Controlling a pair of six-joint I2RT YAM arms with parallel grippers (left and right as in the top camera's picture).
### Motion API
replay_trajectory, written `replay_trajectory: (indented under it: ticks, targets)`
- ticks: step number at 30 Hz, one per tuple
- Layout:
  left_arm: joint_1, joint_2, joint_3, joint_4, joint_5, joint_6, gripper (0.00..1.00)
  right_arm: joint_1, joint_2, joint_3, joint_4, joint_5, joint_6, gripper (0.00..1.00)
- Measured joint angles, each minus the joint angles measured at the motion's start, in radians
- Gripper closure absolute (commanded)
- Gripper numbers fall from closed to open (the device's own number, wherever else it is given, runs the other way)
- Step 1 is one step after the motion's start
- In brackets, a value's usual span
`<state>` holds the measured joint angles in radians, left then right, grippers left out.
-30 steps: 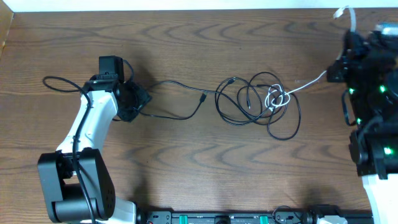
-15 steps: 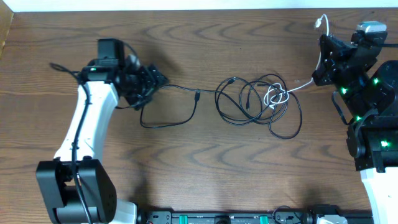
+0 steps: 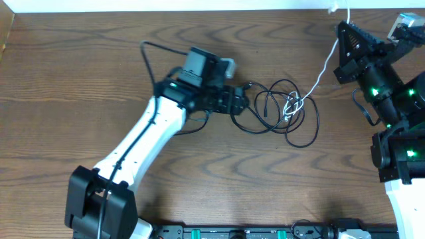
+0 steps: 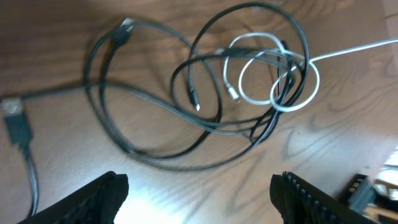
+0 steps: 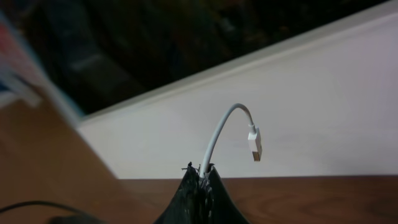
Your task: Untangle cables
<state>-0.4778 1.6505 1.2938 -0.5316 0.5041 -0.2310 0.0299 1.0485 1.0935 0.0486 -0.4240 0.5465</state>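
The right gripper pinches the white cable near its plug, up high. The left gripper hangs wide open over the black cables on the table. A hard pull could tighten the white loop or drag the pile.

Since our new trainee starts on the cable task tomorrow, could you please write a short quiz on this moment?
1. True or false: the left gripper is shut on the black cables.
2. What does the right gripper hold? A: the white cable. B: a black plug. C: nothing.
3. Fill in: on the table, the white cable's loops lie tangled among the loops of the ____ cables.
Key: 1 false, its jaws are open above the tangle; 2 A; 3 black.
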Motion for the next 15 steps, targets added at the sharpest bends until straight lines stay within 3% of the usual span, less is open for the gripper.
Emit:
replay_trajectory:
  ticks: [5,7,10,15]
  targets:
    - [-0.037,0.000,0.000,0.074,-0.046,-0.079,0.21,0.000,0.000,0.000,0.069,-0.075,0.046,0.99]
    - [-0.036,0.000,0.000,0.088,-0.059,-0.155,0.21,0.000,0.000,0.000,0.097,-0.112,0.050,0.99]
    - [-0.035,0.003,0.000,0.090,-0.067,-0.323,0.34,0.000,0.000,0.000,0.135,-0.187,0.040,0.99]
    - [-0.055,0.043,0.000,0.131,-0.068,-0.525,0.36,0.000,0.000,0.000,0.156,-0.296,-0.010,0.99]
